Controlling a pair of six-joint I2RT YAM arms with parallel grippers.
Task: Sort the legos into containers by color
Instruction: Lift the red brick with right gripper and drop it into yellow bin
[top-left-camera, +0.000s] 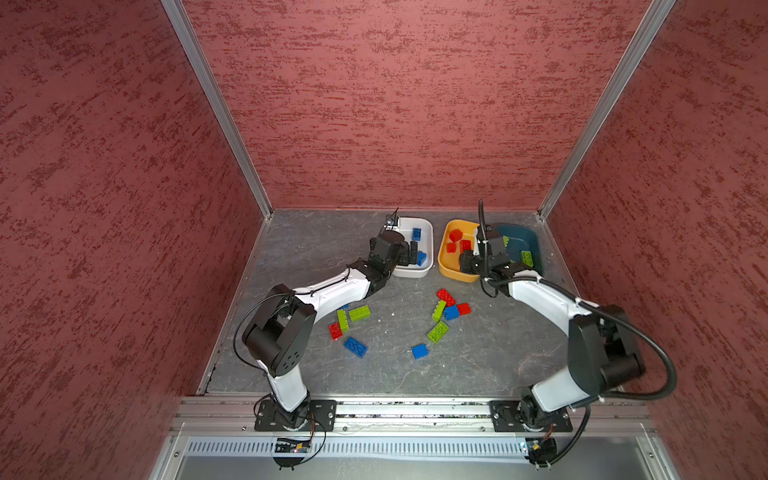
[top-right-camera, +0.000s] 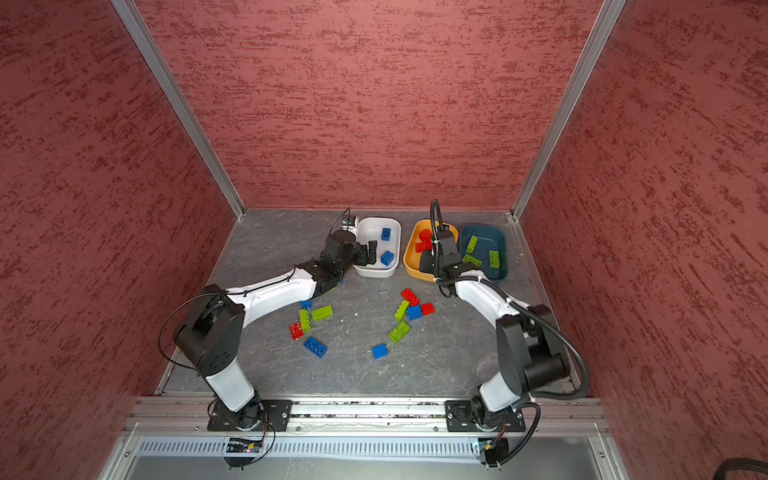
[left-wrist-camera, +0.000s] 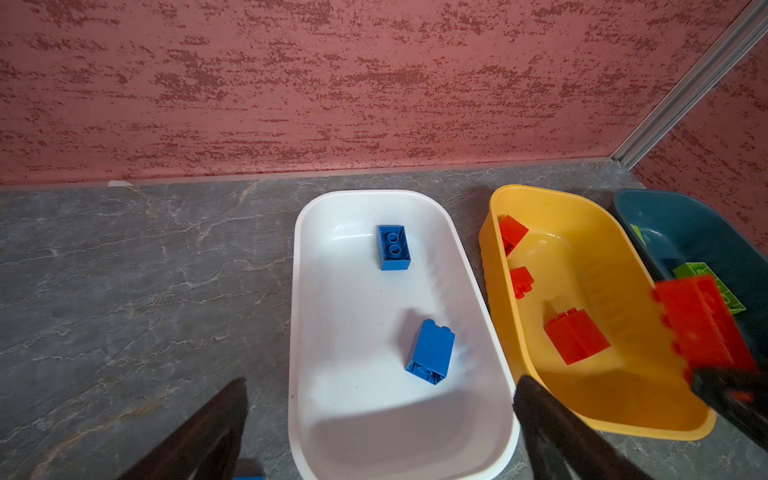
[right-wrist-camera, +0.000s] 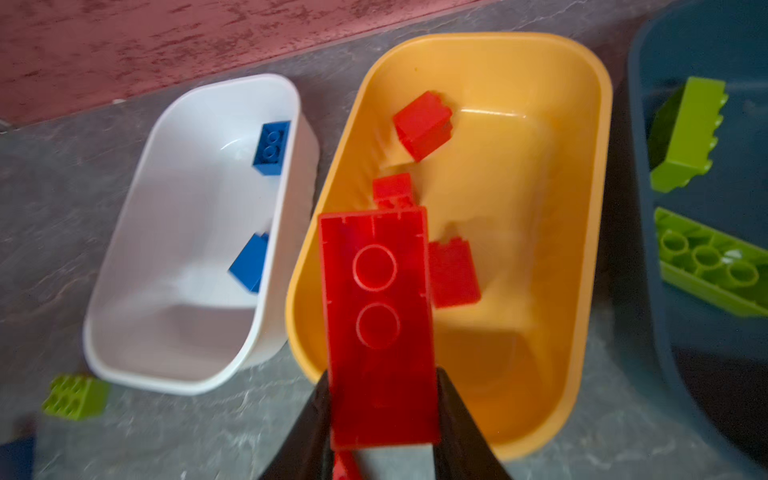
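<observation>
Nearest the arm bases, well short of the yellow-orange tub (top-left-camera: 451, 268), loose legos lie scattered on the grey worktop (top-left-camera: 498, 357). A square blue brick (top-left-camera: 420, 351) and an oblong blue brick (top-left-camera: 355, 346) lie farthest from that tub, and a small cluster of red, blue and lime green bricks (top-left-camera: 451, 309) lies closer to its near end, apart from it. Above that near end hangs the right gripper (right-wrist-camera: 382, 395), its fingers (right-wrist-camera: 457, 415) drawn in narrow and clamped on one short end of a red oblong brick (right-wrist-camera: 376, 316), whose hollow underside faces the wrist camera. Inside the yellow-orange tub lie three smaller red bricks (right-wrist-camera: 424, 124), all toward the side nearer the white tub (left-wrist-camera: 332, 332). The white tub stands just beside the yellow-orange one on the left arm's side, with a gap between them. The left gripper (left-wrist-camera: 382, 382) hovers over the white tub's near end with fingers (left-wrist-camera: 548, 424) spread wide and holding nothing, and two blue bricks (left-wrist-camera: 430, 351) lie inside. On the yellow-orange tub's other side, just beside it, sits the teal tub (top-right-camera: 486, 232) with lime green bricks (top-right-camera: 471, 244) in it; whether these two tubs touch I cannot tell. Beyond the yellow-orange tub rises the red textured wall (top-left-camera: 374, 104).
</observation>
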